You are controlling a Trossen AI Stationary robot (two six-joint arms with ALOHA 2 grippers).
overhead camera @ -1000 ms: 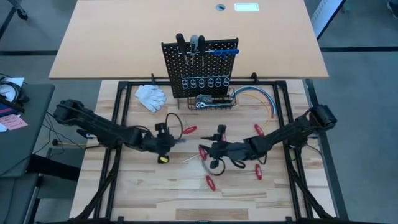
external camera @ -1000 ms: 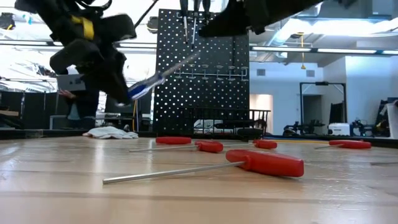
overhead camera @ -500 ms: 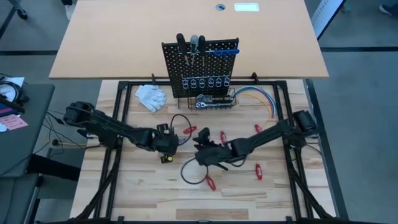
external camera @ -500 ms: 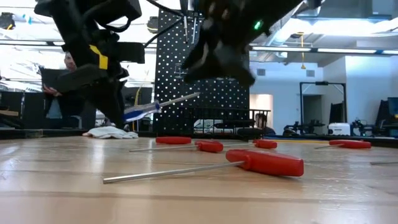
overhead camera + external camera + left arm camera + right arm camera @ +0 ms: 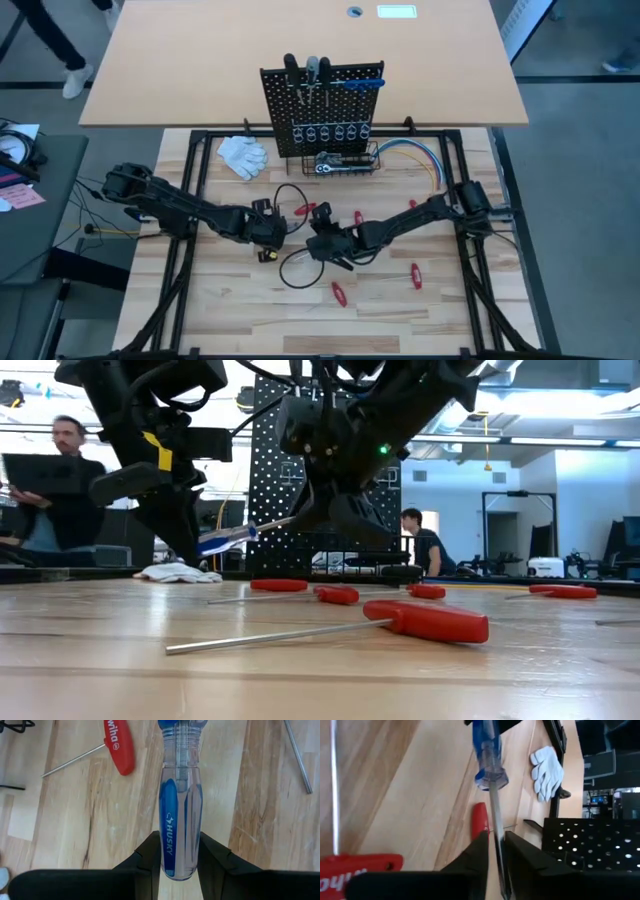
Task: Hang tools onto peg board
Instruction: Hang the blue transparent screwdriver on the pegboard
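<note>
- Left gripper: we see its fingers clamped on the blue screwdriver handle.
- Right gripper: we see its fingers closing on the shaft.

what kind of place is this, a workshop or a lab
Most likely a robotics lab in an open office or workshop. Two arms work at a wooden table with a peg board. In the low view, two people are behind, amid other equipment.
</note>
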